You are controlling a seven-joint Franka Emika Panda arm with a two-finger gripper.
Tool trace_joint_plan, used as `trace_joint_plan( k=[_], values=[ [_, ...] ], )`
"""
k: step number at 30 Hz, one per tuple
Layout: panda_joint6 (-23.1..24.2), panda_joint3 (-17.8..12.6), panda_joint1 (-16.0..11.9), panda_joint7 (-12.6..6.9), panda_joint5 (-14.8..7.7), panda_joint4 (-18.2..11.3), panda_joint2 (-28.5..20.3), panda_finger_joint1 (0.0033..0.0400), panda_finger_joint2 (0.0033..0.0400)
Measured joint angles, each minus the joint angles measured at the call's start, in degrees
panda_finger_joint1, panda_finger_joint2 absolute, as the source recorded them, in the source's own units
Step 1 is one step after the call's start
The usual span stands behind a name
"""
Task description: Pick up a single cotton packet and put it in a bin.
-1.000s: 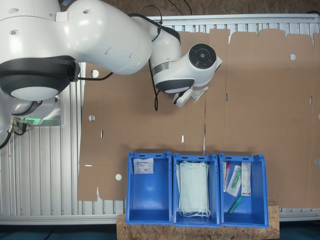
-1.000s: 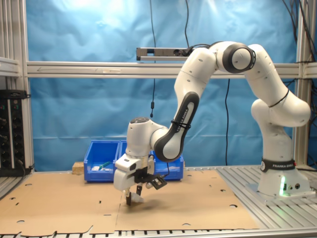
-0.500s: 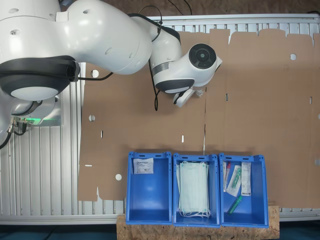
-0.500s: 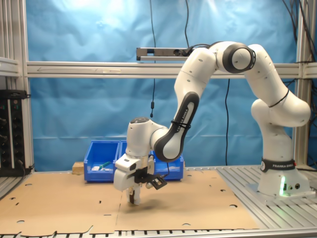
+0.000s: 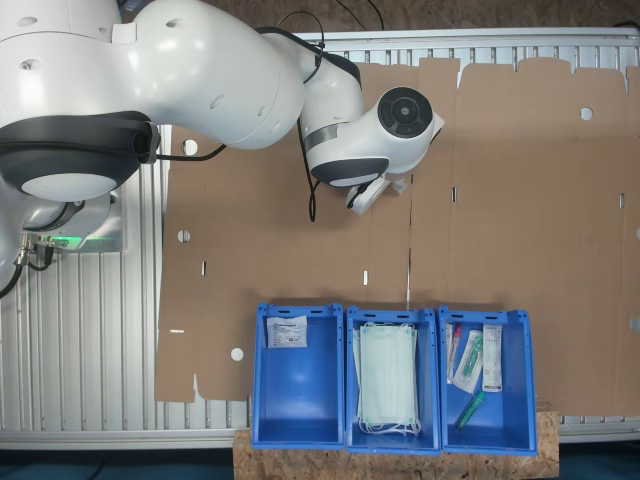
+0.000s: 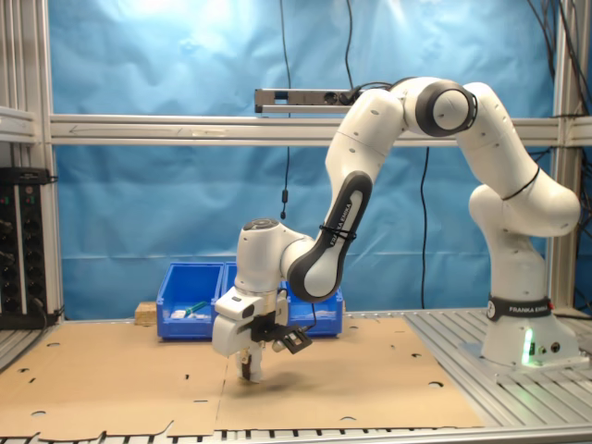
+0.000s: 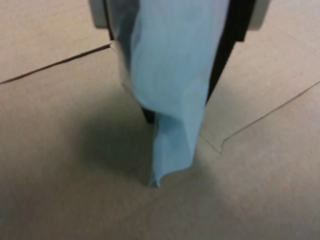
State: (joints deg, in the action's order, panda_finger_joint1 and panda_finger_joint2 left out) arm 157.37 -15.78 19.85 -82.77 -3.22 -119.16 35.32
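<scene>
Wrist view shows me a pale blue-white packet [image 7: 170, 75] hanging down between the two dark fingers [image 7: 227, 45] of the gripper [image 7: 172, 107]. The jaws are pinching this packet. It is bent and droops toward the brown cardboard sheet [image 7: 60, 190], and its low corner is very near the cardboard. I cannot tell if it touches.

From the second exterior view I see the gripper [image 6: 248, 370] pointing down, just above the cardboard sheet [image 6: 111, 379]. A little bit of the packet [image 6: 248, 368] shows at the finger tips. The white arm [image 6: 347, 208] bends over from its base at the second exterior view's right.

From the first exterior view I look down from above. The arm [image 5: 200, 70] covers the gripper, so I see only a bit of the packet in its grip there. Three blue bins sit side by side at the near edge of the cardboard [image 5: 520, 200]. The bin [image 5: 297, 420] at the first exterior view's left holds one small white square packet [image 5: 286, 332]. The middle bin [image 5: 392, 437] holds pale green face masks [image 5: 387, 378]. The bin [image 5: 488, 440] at the first exterior view's right holds long thin packets [image 5: 492, 357]. The bins are well apart from the gripper.
</scene>
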Motion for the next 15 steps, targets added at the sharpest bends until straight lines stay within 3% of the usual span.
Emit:
trace_joint_plan(
  k=[15],
  values=[
    [-0.04,0.02,0.0,0.0,0.0,-0.18,-1.55,0.0056,0.0056]
  ],
)
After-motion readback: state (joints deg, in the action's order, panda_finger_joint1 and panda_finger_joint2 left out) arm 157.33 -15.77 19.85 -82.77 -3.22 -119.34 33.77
